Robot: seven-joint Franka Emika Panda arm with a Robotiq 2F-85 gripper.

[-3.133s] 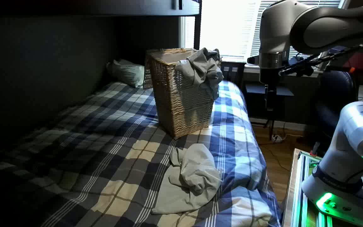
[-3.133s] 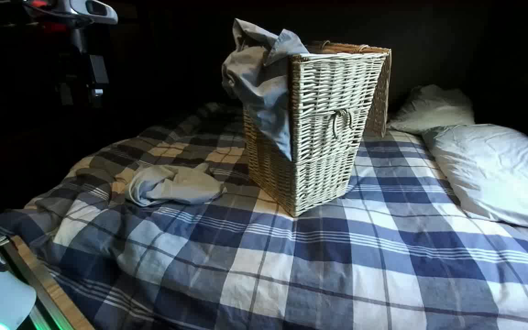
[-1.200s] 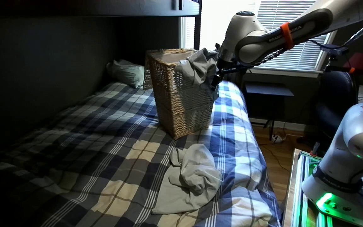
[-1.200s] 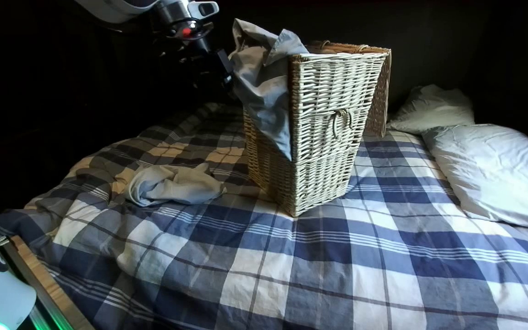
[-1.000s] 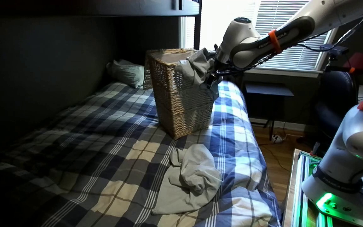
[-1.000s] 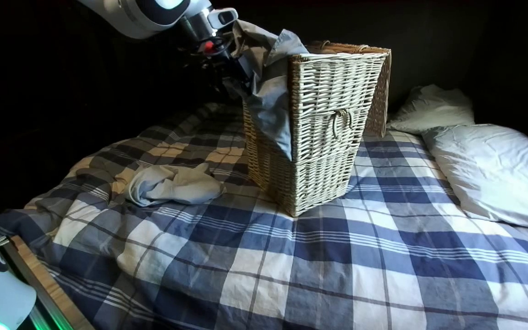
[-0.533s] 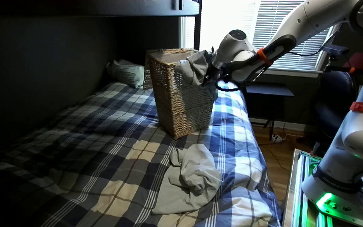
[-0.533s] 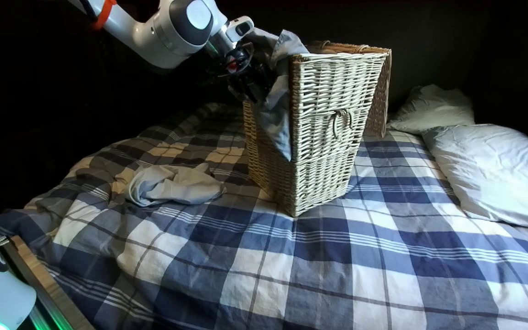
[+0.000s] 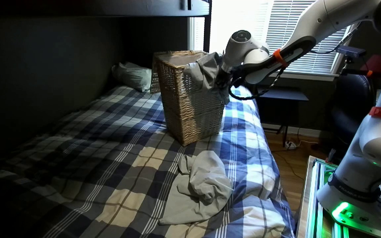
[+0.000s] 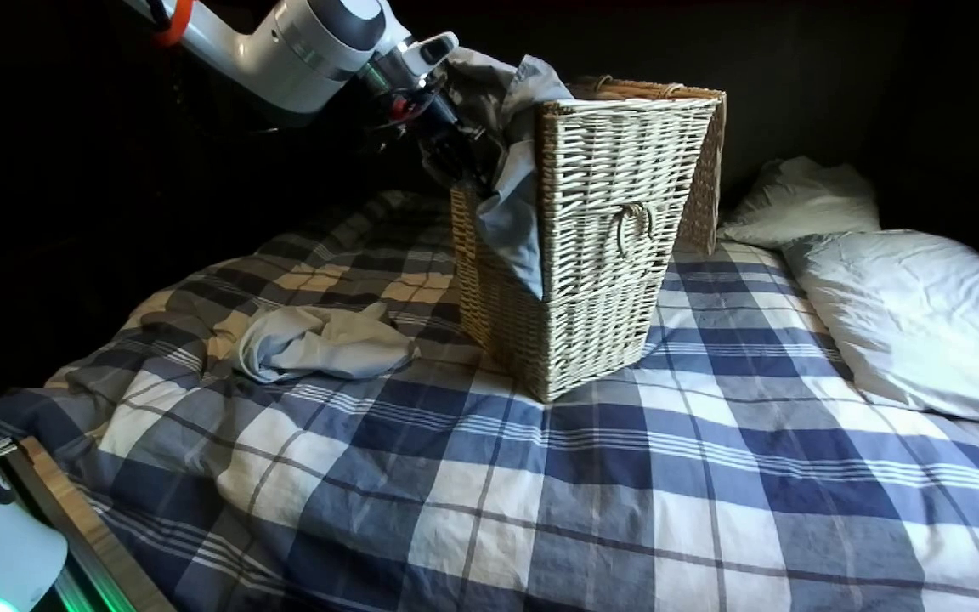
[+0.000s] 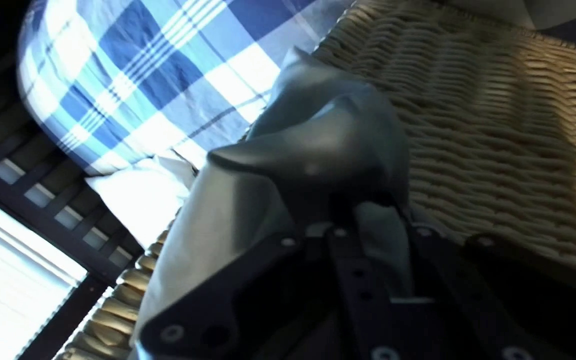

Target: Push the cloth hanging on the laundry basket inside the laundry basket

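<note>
Currently my gripper (image 11: 364,207) sits against the hanging cloth (image 10: 513,234) (pinching or not, I can't tell remotely); shoving sideways without lifting could tip the basket (image 10: 600,289).

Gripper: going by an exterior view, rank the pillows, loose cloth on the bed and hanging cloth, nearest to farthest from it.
1. Hanging cloth, right at the gripper, draped over the basket.
2. Loose cloth, lower down, left of the basket in that view.
3. Pillows, on the right, past the basket.
</note>
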